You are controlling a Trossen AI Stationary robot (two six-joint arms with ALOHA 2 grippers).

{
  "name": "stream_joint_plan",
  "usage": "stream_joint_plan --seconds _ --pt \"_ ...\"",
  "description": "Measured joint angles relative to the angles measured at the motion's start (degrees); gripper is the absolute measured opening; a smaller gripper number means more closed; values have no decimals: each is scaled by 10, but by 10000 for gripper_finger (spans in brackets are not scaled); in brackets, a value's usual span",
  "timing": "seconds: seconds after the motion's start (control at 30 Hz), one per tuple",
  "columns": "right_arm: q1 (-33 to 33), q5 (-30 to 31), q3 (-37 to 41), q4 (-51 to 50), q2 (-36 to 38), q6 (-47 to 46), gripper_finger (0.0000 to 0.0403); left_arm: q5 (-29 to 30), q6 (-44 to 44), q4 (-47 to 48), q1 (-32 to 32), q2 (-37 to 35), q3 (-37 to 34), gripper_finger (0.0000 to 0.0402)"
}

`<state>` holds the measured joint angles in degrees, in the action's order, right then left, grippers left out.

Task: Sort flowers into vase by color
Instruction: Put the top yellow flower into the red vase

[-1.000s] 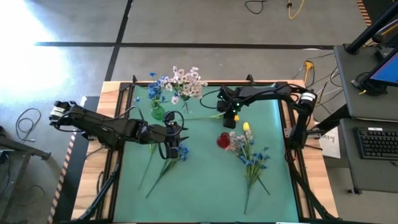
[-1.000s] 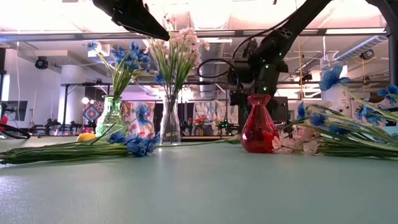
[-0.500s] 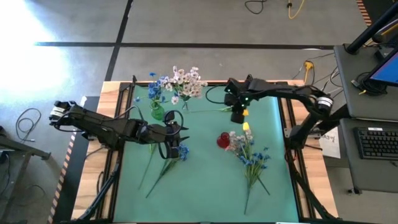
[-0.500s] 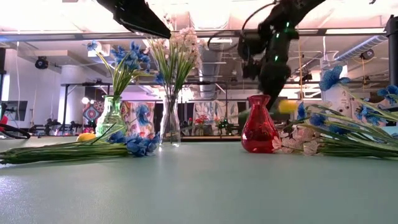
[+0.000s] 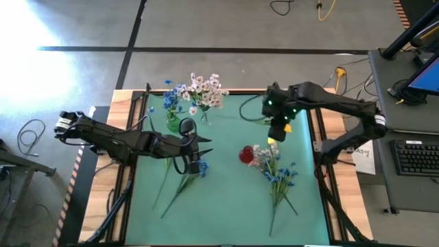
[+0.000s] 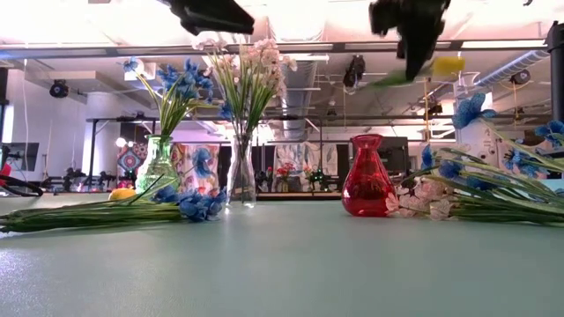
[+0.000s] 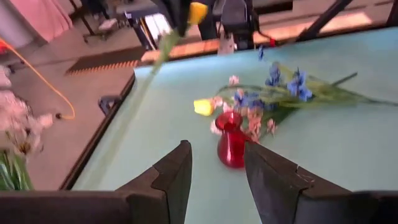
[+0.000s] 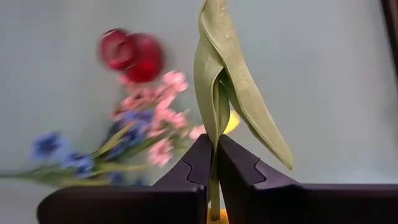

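I'm seeing the right gripper (image 5: 278,130) clamping the thin green stalk of a yellow tulip-like artificial flower (image 6: 447,64), carrying it in the air behind and to the right of the small red glass vase (image 5: 245,154) on the green table mat (image 5: 226,199). Left gripper (image 5: 204,149) is hovering with fingers apart, holding nothing, over loose blue blossom stems (image 5: 185,180). Mixed pink-and-blue flower pile (image 5: 276,171) is lying just beside the red vase.

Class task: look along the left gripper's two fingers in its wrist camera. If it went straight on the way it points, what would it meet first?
Most likely the red vase, which sits just beyond the gap between the left gripper fingers. The yellow tulip and the flower pile lie beyond it. Depth is uncertain.
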<state>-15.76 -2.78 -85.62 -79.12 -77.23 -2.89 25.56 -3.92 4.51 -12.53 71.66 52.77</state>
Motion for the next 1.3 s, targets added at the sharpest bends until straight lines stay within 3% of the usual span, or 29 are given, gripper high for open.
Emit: stream_joint_plan --seconds 0.17,0.37,0.53,0.7,1.03,1.3 --pt "91 0 -29 -38 -5 -82 18 -6 -44 -79 0 30 0 144" --pt "172 -2 -36 -42 -10 -162 18 -7 -72 -80 0 99 49 191" --pt "203 -2 -40 -43 -10 -200 18 -14 -112 -78 0 173 102 229" --pt "215 -1 -40 -43 -10 -208 18 -11 -131 -42 2 244 166 235" --pt "218 -1 -40 -42 -10 -211 18 19 -137 27 10 313 252 174" --pt "218 -1 -40 -40 -10 -205 18 38 -121 29 14 313 254 40"
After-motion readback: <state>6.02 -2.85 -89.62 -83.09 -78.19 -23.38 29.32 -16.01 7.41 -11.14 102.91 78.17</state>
